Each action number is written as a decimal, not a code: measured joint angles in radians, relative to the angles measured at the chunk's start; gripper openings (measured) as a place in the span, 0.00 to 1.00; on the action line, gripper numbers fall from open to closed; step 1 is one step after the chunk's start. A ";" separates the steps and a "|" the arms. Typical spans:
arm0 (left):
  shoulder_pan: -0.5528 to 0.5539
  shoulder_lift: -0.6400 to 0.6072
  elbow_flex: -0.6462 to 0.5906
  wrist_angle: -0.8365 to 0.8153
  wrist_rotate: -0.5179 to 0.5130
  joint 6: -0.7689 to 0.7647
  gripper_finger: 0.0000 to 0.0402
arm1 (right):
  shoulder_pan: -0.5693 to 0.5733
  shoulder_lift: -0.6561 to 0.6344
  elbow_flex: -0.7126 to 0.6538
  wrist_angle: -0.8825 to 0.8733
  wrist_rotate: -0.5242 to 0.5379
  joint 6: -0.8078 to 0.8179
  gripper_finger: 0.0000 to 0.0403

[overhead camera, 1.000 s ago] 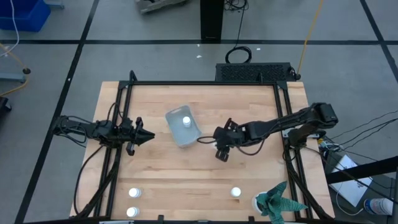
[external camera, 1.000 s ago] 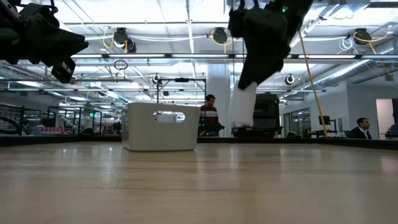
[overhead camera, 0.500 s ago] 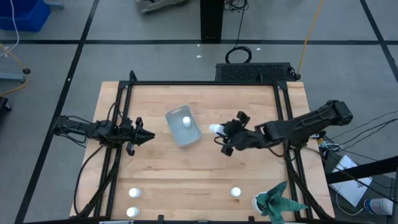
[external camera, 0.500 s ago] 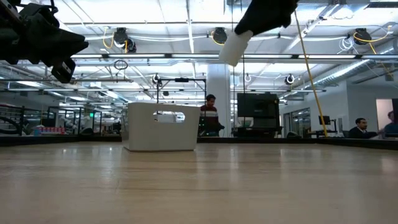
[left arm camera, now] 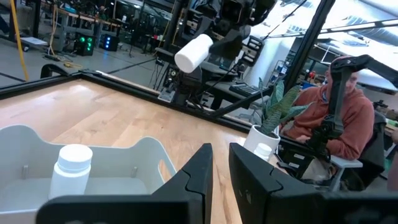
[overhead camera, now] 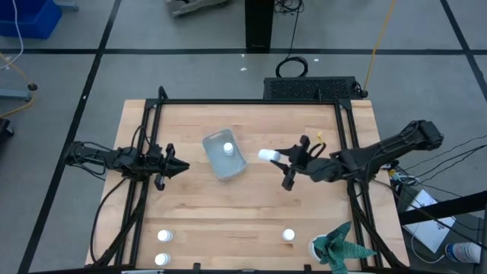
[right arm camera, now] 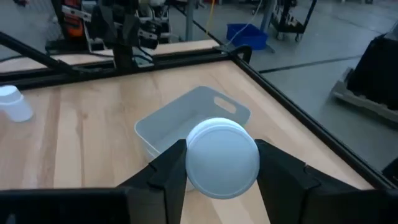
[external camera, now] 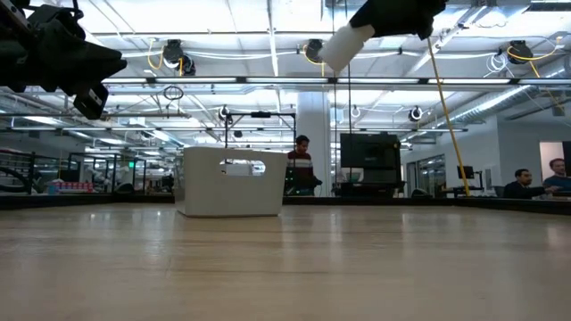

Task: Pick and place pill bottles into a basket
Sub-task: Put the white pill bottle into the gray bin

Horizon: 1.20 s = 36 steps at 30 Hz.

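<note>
My right gripper (overhead camera: 277, 159) is shut on a white pill bottle (overhead camera: 265, 156), high above the table and right of the basket (overhead camera: 215, 164). The low view shows the bottle (external camera: 343, 45) tilted. The pale basket rests on the table with one bottle (overhead camera: 227, 148) upright in it, which also shows in the left wrist view (left arm camera: 73, 168). Three more bottles stand on the table near its front edge (overhead camera: 163, 237) (overhead camera: 160, 259) (overhead camera: 288, 235). My left gripper (overhead camera: 185, 166) is slightly open and empty, left of the basket. My right gripper pinches the bottle's round side (right arm camera: 189, 163) between its two fingers (right arm camera: 169, 169), one on each side. The fingers come nearly level from the table's right. The bottle is lifted clear and lies tipped, its free end (external camera: 328, 56) slanting down toward the basket.
A teal-and-white plant-like thing (overhead camera: 335, 247) stands at the near right corner, close to one bottle. Black frame rails (overhead camera: 148, 137) run along the table's left, far and right sides. People sit in the room beyond the table (left arm camera: 323, 124).
My right gripper has risen with the bottle and drawn back a little toward the table's right edge. It has turned from pointing down to nearly level, so the bottle has tipped from upright to lying slanted, high above the table.
</note>
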 joint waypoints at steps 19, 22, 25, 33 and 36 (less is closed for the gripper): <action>0.000 0.000 0.000 0.000 -0.001 0.003 0.14 | -0.042 0.041 -0.049 0.436 -0.082 -0.239 0.37; 0.000 0.000 0.000 -0.001 0.000 0.004 0.14 | -0.073 0.067 -0.049 0.495 -0.140 -0.245 0.37; 0.000 0.000 0.000 -0.001 -0.001 0.004 0.14 | -0.108 0.098 -0.049 0.561 -0.202 -0.250 0.37; 0.000 0.000 0.000 -0.001 -0.001 0.009 0.14 | -0.198 0.172 -0.049 0.610 -0.317 -0.198 0.37; 0.000 0.000 0.000 -0.001 -0.001 0.010 0.14 | -0.213 0.199 -0.049 0.610 -0.319 -0.182 0.37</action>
